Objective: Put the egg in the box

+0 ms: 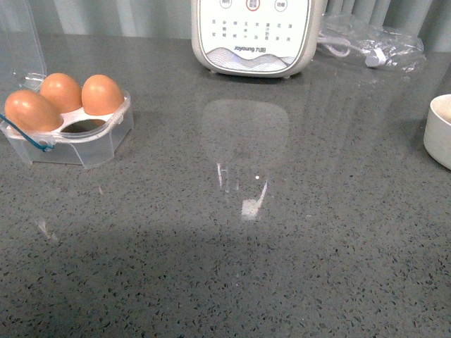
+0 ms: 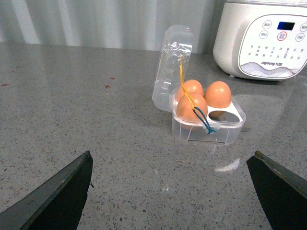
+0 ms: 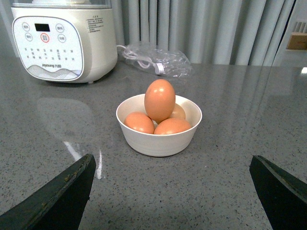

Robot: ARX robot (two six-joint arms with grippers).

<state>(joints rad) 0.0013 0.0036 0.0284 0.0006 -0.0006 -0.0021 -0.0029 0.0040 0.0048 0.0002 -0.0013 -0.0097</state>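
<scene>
Since three hollows of the box (image 2: 207, 132) hold brown eggs and the one at the front right (image 2: 261, 40) gapes empty, I judge the task to be at its fetching step – one egg not yet picked up. My right gripper (image 3: 172, 160) hangs wide, both fingers spread to the sides with nothing between them, looking at the white bowl (image 3: 158, 141). Four eggs lie in it, and the egg (image 3: 159, 99) I would take stands upright on top of the other three, free all round. My left gripper (image 2: 172, 159) is spread just as wide and empty, facing the box, whose clear lid (image 2: 170, 67) stands up on its hinge.

Next I need to come down over the top egg, close gently around its middle, and lift straight up so the three beneath do not roll. Bowl and box sit well apart, at opposite sides of the grey counter – a long carry. The blue and yellow elastic loop (image 2: 201, 117) drapes over the front egg, just beside the free hollow; it could snag.
</scene>
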